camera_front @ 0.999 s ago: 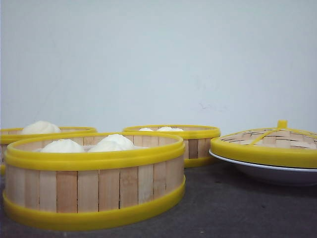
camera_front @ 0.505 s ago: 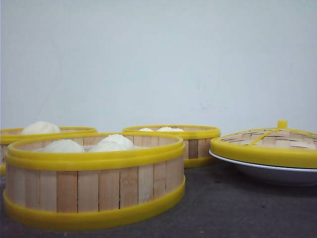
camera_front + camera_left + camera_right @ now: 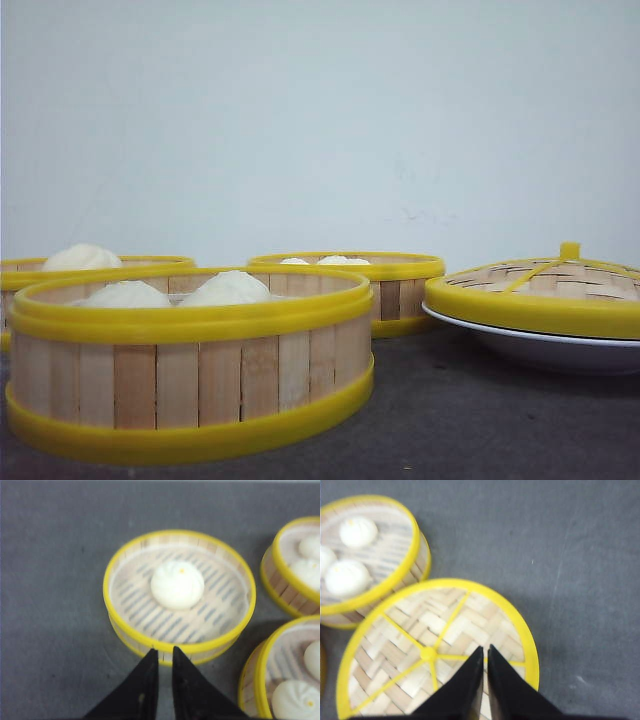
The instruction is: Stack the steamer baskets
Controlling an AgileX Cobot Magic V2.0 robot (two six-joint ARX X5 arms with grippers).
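1. Standing separately on the dark grey table (image 3: pixel 480 420): three round steamer baskets of pale wood slats with thick yellow rims, each holding white steamed buns (image 3: pixel 225 288), none yet stacked.
2. Taking the near basket (image 3: pixel 190 380) as the landmark: left rear basket (image 3: pixel 20 275) behind it and to its left, right rear basket (image 3: pixel 400 295) behind it and to its right, both close to it.
3. Well to the right of the near basket: flat woven bamboo lid with yellow rim and knob (image 3: pixel 540 285), resting on a shallow white plate (image 3: pixel 540 350).
4. Shows no visible shift in the front view from a second ago; baskets, lid and plate where they were. Suggests, as a judgement, the very start of the task, with no lift begun.
5. Left gripper (image 3: pixel 165 652): black fingers nearly pressed together, a thin slit between, pinching nothing, poised over the rim of the left rear basket (image 3: pixel 180 587) with its single bun.
6. Right gripper (image 3: pixel 485 652): likewise almost closed and empty, hanging above the lid (image 3: pixel 437 650), beside the right rear basket (image 3: pixel 370 555).
7. Likely next: spreading the jaws wide enough to straddle a rim before any lift.
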